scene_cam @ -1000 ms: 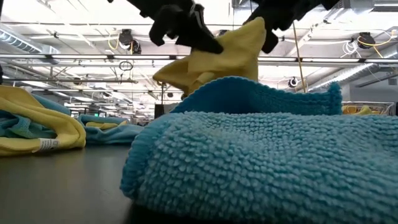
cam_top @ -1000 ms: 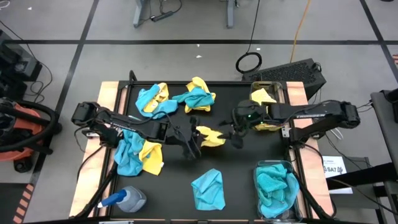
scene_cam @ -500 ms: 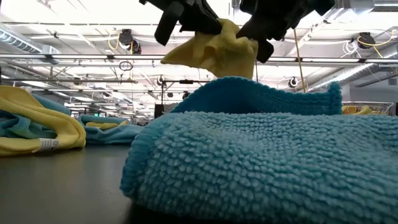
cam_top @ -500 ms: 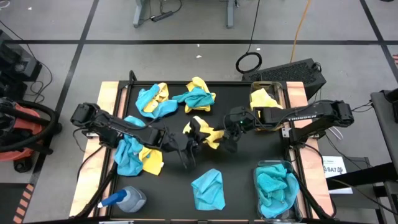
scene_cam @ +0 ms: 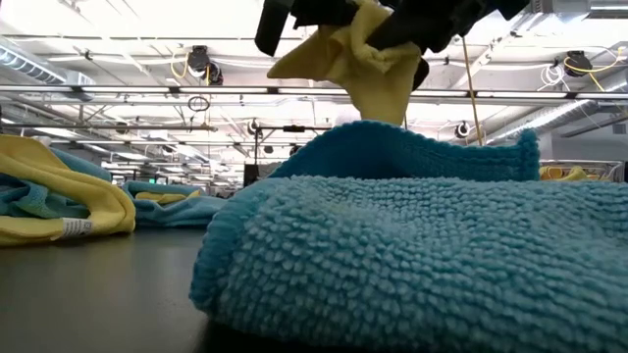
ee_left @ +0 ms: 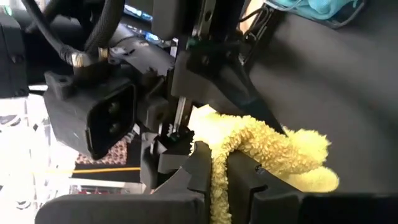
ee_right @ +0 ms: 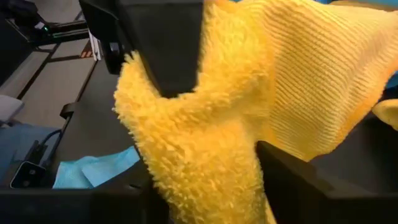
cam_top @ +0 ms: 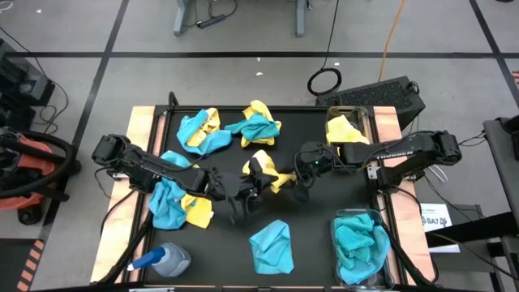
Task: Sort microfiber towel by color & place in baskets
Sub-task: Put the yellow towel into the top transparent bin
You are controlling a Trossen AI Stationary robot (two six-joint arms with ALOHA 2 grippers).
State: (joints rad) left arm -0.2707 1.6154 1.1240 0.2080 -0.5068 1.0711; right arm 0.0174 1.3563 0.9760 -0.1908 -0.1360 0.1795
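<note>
Gripping one yellow towel [cam_top: 270, 169] at table centre with left gripper [cam_top: 253, 172], right gripper [cam_top: 298, 172] still closing. Pinching it tight in left wrist view [ee_left: 249, 146]. Closing around it in right wrist view [ee_right: 205, 118]. Handing over, probably; needing left release next, then yellow basket [cam_top: 366, 122].

two clear baskets [cam_top: 390, 217], two claws, one spray bottle [cam_top: 162, 260], yellow and teal towels [cam_top: 272, 246] too bunched to count

yellow towel [cam_top: 268, 169], teal towel [cam_top: 272, 246], black table [cam_top: 316, 219]
</note>
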